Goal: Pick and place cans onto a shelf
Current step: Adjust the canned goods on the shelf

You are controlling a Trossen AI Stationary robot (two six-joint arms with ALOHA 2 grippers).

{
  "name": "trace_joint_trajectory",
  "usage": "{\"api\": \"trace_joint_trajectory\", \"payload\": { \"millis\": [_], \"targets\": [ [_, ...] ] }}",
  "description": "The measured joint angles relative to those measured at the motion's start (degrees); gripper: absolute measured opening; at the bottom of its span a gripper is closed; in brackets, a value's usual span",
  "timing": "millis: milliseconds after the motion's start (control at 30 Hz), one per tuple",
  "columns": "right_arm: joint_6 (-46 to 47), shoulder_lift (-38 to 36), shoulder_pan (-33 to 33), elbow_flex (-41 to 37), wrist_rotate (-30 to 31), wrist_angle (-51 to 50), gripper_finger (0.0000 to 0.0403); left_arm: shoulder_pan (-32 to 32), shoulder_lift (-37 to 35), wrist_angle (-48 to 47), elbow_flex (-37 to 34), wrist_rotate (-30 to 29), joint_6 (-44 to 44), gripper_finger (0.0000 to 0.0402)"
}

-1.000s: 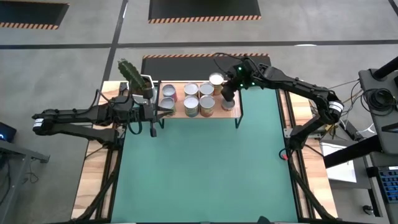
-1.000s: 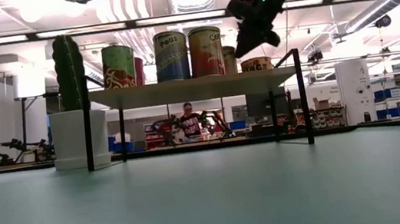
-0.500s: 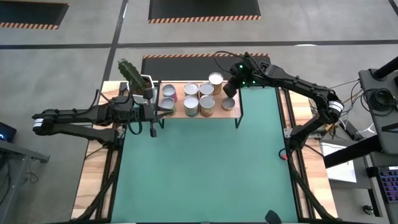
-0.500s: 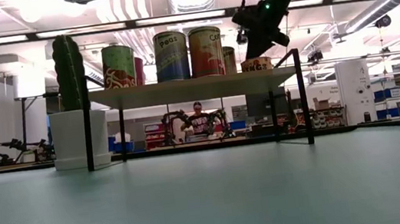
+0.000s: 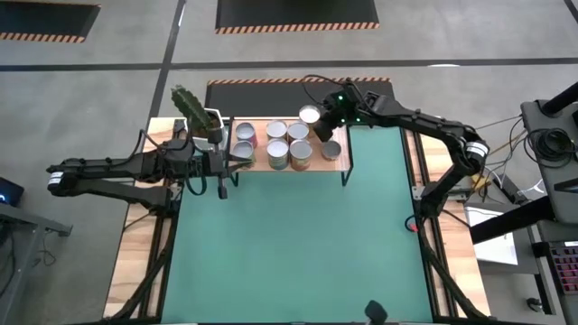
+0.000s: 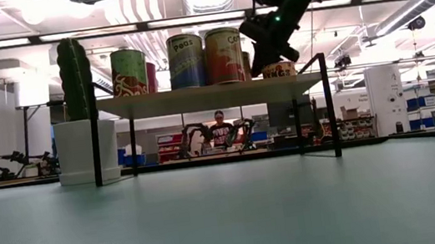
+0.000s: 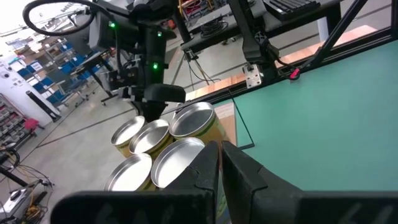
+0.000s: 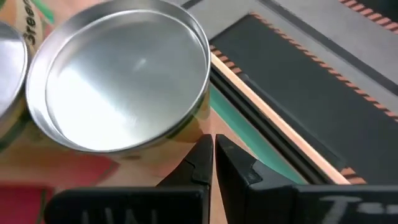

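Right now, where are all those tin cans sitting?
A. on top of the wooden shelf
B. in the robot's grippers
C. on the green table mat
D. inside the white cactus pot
A: the cans stand in a cluster on the wooden shelf, and both grippers are shut and hold nothing.

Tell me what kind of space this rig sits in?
Probably a robotics lab or workshop on an open industrial floor. The low view shows storage racks with blue bins behind the table, another arm rig with a person at it, and exposed ceiling ducts. The high view shows hazard-striped floor mats.
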Motion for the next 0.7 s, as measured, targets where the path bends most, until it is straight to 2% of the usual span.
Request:
{"api": "trace_joint_trajectory", "payload": {
  "millis": [433, 700],
  "targets": [
    [-0.45, -0.69, 0.2, 0.02, -0.03, 1.24, 0.0009, -0.02, 0.0, -0.02, 0.0, 0.0, 0.02, 0.0],
    [-0.52, -7.87, 0.33, 0.02, 0.44, -0.43, 0.0009, 0.0, 0.0, -0.02, 0.0, 0.0, 0.02, 0.0]
  ]
}}
